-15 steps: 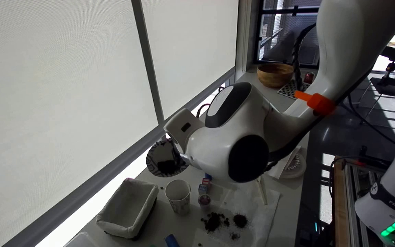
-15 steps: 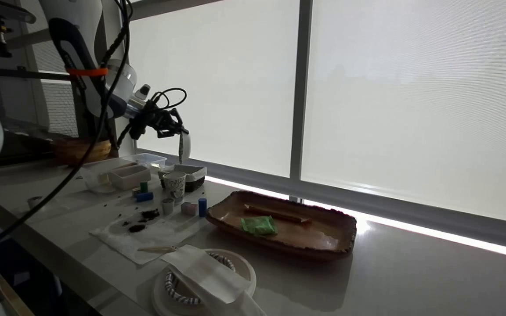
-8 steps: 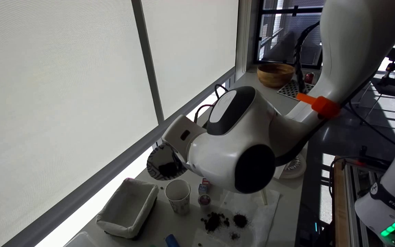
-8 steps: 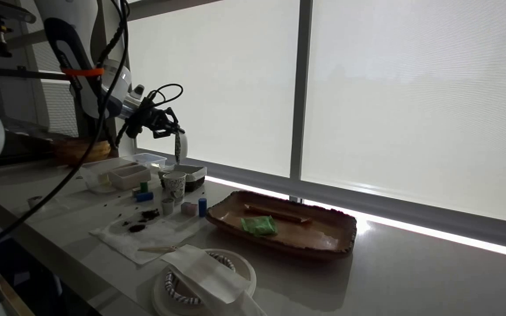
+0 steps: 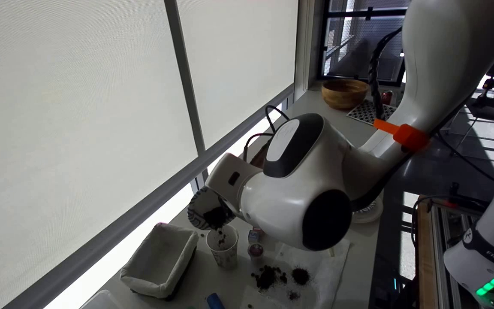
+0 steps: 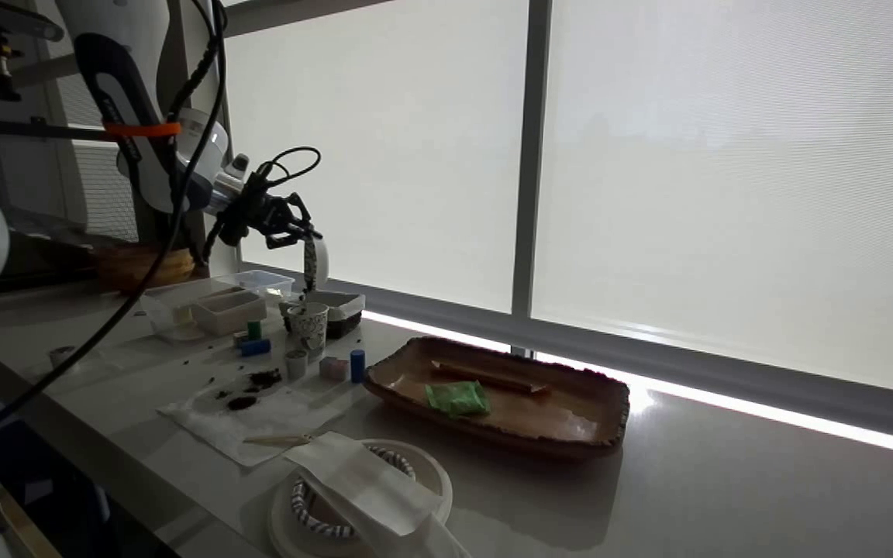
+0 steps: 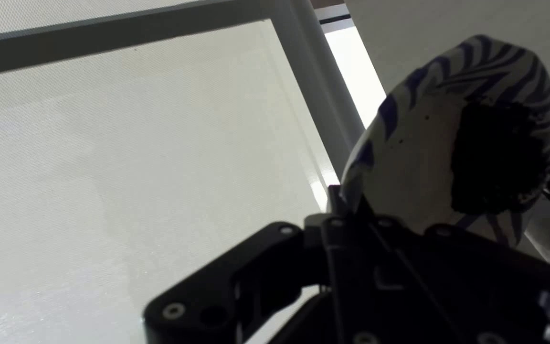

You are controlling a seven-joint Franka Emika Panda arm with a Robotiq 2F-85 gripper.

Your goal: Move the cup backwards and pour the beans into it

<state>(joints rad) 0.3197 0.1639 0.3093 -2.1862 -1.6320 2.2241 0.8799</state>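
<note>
Claw [image 6: 313, 232] pinched tight; holds patt. bowl [image 7: 413, 177] @rim

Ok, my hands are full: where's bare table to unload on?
Bare: table right of the brown tray and plate in an exterior view. Crowded: around the paper cup, tipped bowl above, small cup and lined basket close.

Looks most like a robotics lab, judging by the base [image 5: 489, 249] lettered Franka, the metal rails [image 5: 438, 236] beside it, the braided cable [image 5: 374, 73] and a camera-like bar [image 6: 12, 17]. Shows kitchen touches too, with a wooden bowl [image 5: 339, 99], tray [image 6: 563, 422] and plate [image 6: 437, 477] on a long counter [image 6: 764, 480] beside pale blinds [image 6: 725, 155].
</note>
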